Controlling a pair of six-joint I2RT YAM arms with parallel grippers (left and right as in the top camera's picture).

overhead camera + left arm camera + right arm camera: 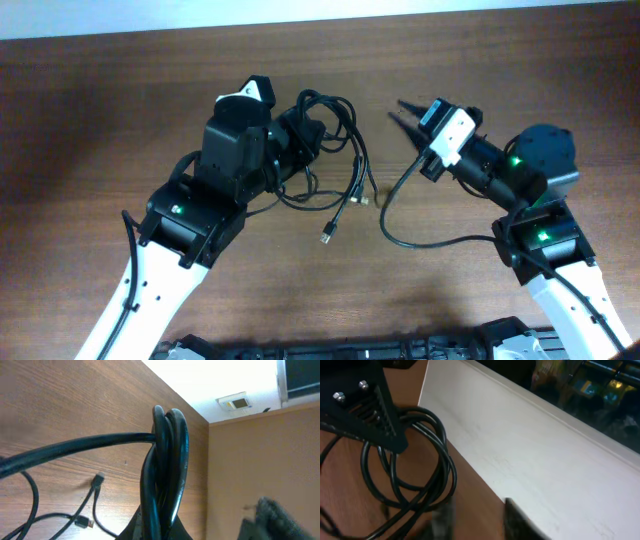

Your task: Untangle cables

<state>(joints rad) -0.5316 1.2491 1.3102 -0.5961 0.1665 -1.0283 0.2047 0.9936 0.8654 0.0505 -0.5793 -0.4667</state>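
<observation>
Overhead: dark brown wood-grain table [480, 60], no room visible beyond it. The left gripper [300, 135] is clamped shut on the cables [340, 125], which are bunched in loops just right of it, with plug ends [328, 235] trailing toward the near edge. The right gripper [403, 113] points at the bundle but sits apart from it, holding nothing. Left wrist: same wood table [60, 405], a tan wall [260, 460] behind it and a small wall plate [235, 402] with markings too small to read. The cables [165, 470] rise as a tight bundle from between the jaws, one strand running off left. Right wrist: a pale wall panel [530, 450] runs along the table edge. The looped cables [442, 465] hang from the left gripper [365, 410]. The right gripper's blurred fingers [445, 520] stand partly open with nothing between them, short of the loops.
</observation>
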